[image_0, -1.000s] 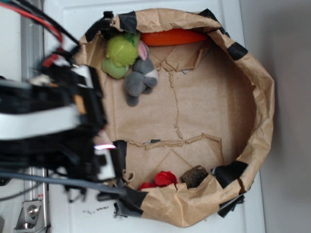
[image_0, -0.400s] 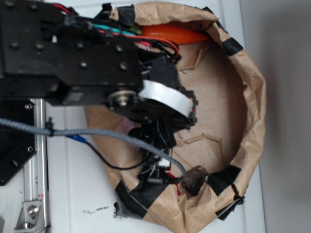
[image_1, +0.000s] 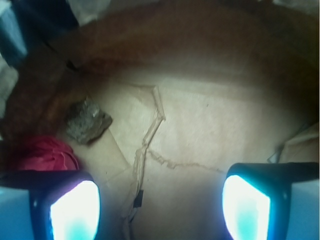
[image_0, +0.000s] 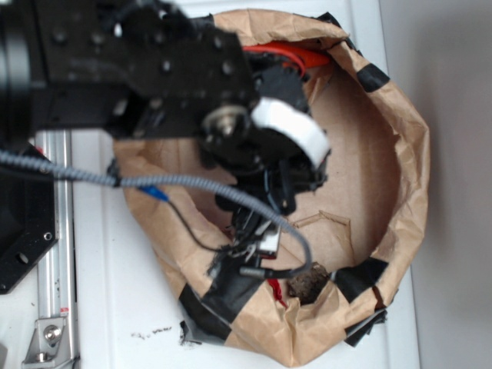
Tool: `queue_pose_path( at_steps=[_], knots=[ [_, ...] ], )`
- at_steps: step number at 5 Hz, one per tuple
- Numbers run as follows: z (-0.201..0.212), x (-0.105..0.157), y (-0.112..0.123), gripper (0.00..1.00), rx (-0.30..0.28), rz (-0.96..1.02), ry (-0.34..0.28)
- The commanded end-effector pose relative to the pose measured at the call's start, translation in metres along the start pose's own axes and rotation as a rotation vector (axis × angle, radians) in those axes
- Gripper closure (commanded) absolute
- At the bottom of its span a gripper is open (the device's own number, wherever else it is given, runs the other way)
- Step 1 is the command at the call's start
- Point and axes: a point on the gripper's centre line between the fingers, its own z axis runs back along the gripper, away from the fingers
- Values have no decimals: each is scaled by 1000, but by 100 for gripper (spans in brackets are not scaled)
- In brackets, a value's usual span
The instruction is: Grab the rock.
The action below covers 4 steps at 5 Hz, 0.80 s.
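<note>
Inside the brown paper bag [image_0: 400, 177], rock [image_1: 88, 121] against the wall, red crumpled item [image_1: 42, 154] touching beside it, gripper [image_1: 160, 200] spread wide, holding nothing, hanging apart from the rock.

A crumpled brown paper ring [image_0: 411, 177] patched with black tape [image_0: 361, 274] lay on the white bench [image_0: 115, 300]; a red wrinkly item [image_1: 42, 154] sat by its wall.

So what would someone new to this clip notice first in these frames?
The big black robot arm fills the upper left of the exterior view, reaching into a brown paper bag patched with black tape. In the wrist view, the open pincer glows at its pads along the bottom edge, with nothing between them. The rock lies at left by the bag wall, a red item just below it.
</note>
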Motion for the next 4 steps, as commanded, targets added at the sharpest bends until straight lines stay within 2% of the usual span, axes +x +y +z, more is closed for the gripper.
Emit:
queue_pose_path(
  at_steps=[1,2,4],
  knots=[
    [-20,25,22,0,28,83,-4],
    [-41,22,-8,0,24,-12,9],
    [-44,22,-48,0,-81,-38,-31]
  ],
)
